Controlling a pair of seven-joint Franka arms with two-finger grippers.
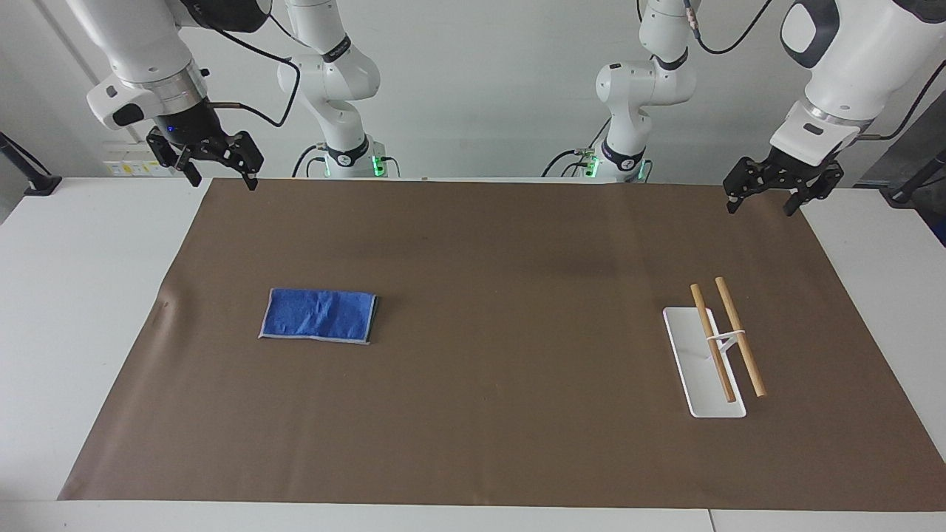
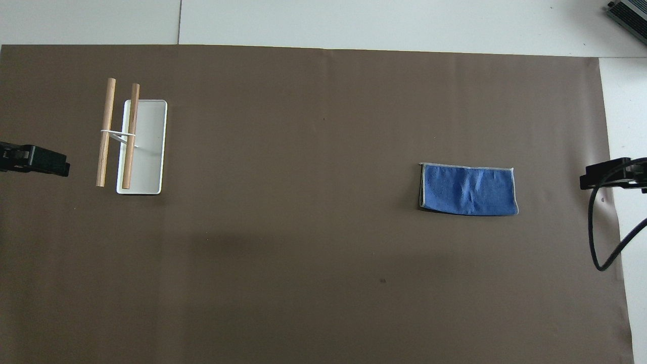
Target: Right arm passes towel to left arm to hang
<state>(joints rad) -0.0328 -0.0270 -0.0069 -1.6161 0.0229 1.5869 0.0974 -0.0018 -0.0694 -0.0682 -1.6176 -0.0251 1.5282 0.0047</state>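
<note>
Both hands released, empty; I drop right hand (image 1: 214, 164) from upper left onto towel (image 1: 319, 315), pinch middle; left hand (image 1: 765, 193) waits

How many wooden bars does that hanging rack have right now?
2. Both wooden bars sit side by side atop the white rack toward the left arm's end of the table: one bar over the base, the other bar just outside its edge. None looks hidden.
</note>
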